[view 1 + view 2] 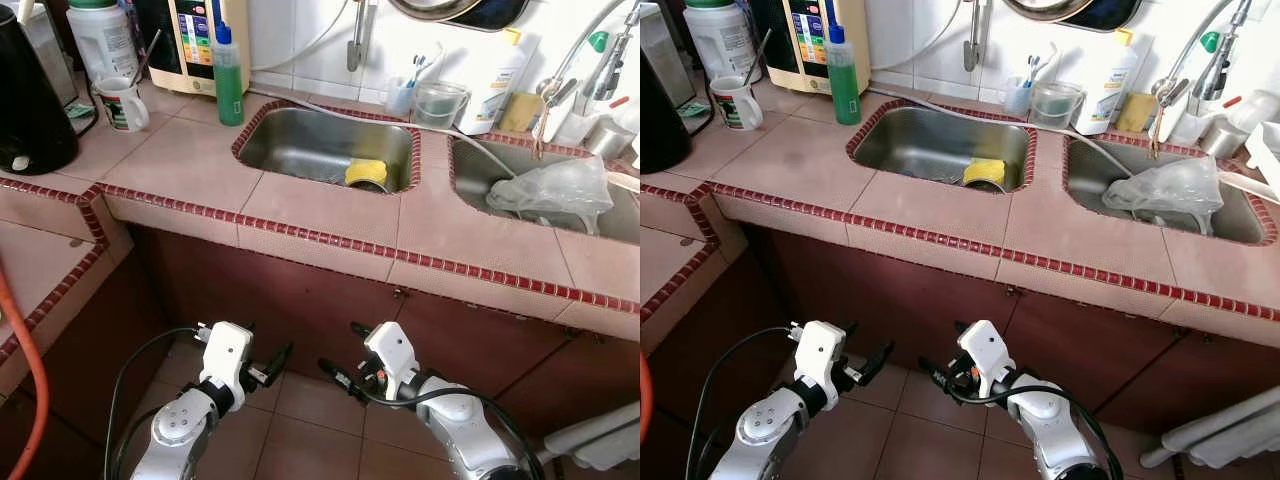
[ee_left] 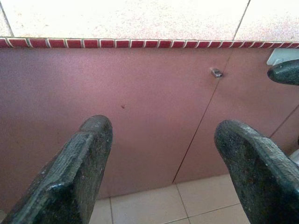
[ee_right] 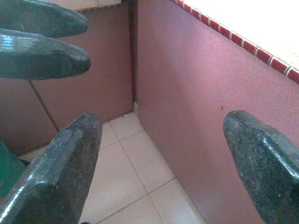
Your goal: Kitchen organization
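Both arms are held low in front of the maroon cabinet doors (image 1: pixel 330 300), below the tiled counter (image 1: pixel 190 160). My left gripper (image 1: pixel 268 366) is open with nothing between its fingers (image 2: pixel 70 172). My right gripper (image 1: pixel 343 352) is also open and empty, its fingers (image 3: pixel 266 168) spread wide. The two grippers point toward each other, a short gap apart. On the counter stand a green bottle (image 1: pixel 229 75), a mug (image 1: pixel 122 103) and a black kettle (image 1: pixel 30 100). The left sink (image 1: pixel 290 140) holds a yellow object (image 1: pixel 366 172). A clear plastic bag (image 1: pixel 560 190) lies in the right sink (image 1: pixel 480 170).
Along the back wall stand a white jar (image 1: pixel 100 35), a clear cup (image 1: pixel 438 102), a white bottle (image 1: pixel 497 85) and taps (image 1: pixel 590 60). An orange hose (image 1: pixel 25 370) hangs at the left. A lower tiled ledge (image 1: pixel 40 260) juts out left. Tiled floor (image 1: pixel 300 420) lies below.
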Tool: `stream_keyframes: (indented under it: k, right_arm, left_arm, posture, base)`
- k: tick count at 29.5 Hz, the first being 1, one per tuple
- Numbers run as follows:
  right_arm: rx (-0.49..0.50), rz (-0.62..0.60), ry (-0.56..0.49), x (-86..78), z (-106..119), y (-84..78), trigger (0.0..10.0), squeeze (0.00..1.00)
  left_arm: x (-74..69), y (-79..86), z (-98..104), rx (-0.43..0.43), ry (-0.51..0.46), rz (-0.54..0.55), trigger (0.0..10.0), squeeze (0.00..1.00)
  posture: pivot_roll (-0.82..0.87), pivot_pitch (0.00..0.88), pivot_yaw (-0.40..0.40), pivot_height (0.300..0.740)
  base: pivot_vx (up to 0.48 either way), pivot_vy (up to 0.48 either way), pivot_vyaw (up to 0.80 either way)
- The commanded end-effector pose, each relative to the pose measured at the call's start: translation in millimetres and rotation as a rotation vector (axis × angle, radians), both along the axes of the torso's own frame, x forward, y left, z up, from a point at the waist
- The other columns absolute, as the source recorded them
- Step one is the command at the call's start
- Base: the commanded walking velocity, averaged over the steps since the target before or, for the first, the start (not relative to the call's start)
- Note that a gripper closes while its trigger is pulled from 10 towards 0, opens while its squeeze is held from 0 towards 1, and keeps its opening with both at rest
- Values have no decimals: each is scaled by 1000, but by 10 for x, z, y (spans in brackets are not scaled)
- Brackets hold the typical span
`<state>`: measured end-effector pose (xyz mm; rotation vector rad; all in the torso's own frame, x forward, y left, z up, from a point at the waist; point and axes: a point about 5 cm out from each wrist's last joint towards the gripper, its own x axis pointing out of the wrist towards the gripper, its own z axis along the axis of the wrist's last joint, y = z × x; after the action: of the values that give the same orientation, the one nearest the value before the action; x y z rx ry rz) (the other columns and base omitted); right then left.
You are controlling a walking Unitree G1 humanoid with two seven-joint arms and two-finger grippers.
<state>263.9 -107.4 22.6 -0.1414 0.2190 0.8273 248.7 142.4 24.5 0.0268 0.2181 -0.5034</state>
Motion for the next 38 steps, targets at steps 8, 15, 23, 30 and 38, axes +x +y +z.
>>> stream_keyframes:
  k: [8, 15, 23, 30, 38]
  right_arm:
    - [-8, 1, -14, 26, 22, -19, 10000, 0]
    - [-312, -360, 458, -641, -930, -430, 10000, 0]
    - [-323, -355, 470, -661, -948, -426, 10000, 0]
    - [-363, -402, 492, -704, -993, -455, 10000, 0]
    - [-375, -490, 575, -895, -1099, -529, 10000, 0]
  left_arm:
    - [-7, -21, -2, 6, -3, -11, 10000, 0]
    - [-623, 88, -990, 229, 504, 128, 10000, 0]
    - [-574, 102, -973, 235, 493, 131, 10000, 0]
    - [-655, 137, -1036, 272, 527, 142, 10000, 0]
    - [-728, 121, -1078, 289, 548, 144, 10000, 0]
  posture:
    - [62, 56, -65, 740]
    - [65, 8, -62, 740]
    - [65, 7, -61, 740]
    - [55, 1, -54, 740]
    - [51, 0, -55, 740]
  base:
    - [0, 0, 0]
    - [0, 0, 0]
    - [0, 0, 0]
    - [0, 0, 0]
    - [0, 0, 0]
